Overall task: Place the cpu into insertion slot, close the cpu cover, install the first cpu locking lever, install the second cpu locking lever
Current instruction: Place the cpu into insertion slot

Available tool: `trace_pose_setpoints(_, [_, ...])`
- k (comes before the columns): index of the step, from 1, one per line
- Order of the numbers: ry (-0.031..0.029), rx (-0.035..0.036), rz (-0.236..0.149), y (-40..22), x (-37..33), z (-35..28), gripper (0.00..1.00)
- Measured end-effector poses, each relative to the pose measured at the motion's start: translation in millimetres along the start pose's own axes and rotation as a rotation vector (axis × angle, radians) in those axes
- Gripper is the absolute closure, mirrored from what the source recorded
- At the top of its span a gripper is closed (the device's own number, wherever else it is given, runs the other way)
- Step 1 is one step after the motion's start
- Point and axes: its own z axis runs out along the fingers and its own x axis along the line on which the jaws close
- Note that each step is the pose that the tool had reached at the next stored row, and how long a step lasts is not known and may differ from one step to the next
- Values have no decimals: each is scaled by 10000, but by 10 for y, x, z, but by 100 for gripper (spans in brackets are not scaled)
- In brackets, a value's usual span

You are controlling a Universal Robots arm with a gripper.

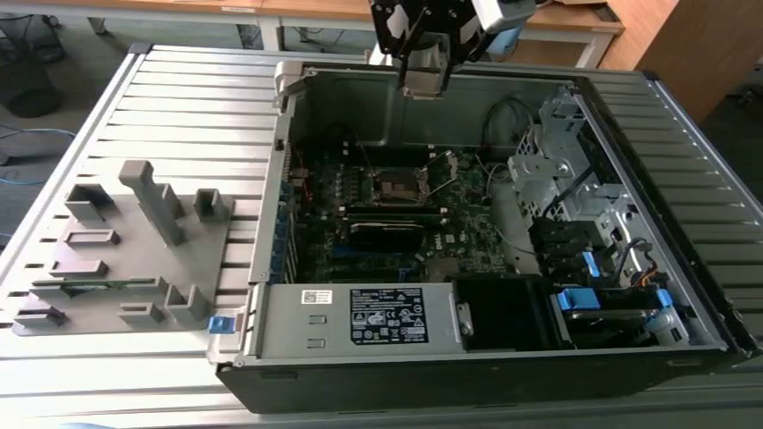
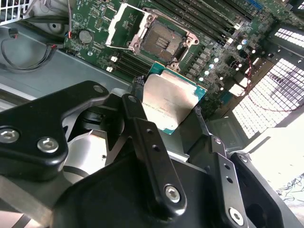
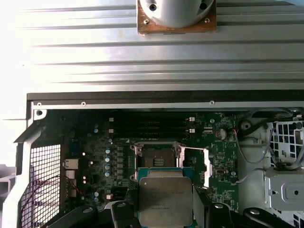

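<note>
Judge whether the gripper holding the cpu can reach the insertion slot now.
Probably yes: the insertion slot lies bare, its cpu cover swung open, and nothing shows between it and the cpu in the gripper.

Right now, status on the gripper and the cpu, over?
Gripper shut on the cpu, held clear of the insertion slot. Slot bare, chip not yet seated. Cpu cover flipped open beside it; nothing seen between chip and slot.

Behind the wide grey slatted metal table (image 1: 155, 98) stands a long light-brown wooden desk (image 1: 310, 9). Off the table's corner, on the exterior view's left, a black wire-mesh bin (image 1: 27, 67) and a thin blue cable (image 1: 24, 134) lie on grey floor (image 1: 89, 40).
</note>
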Motion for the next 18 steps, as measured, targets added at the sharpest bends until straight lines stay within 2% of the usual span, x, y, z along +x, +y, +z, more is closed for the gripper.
trace_pose_setpoints(18, [0, 4, 0, -4, -1, 37, 46])
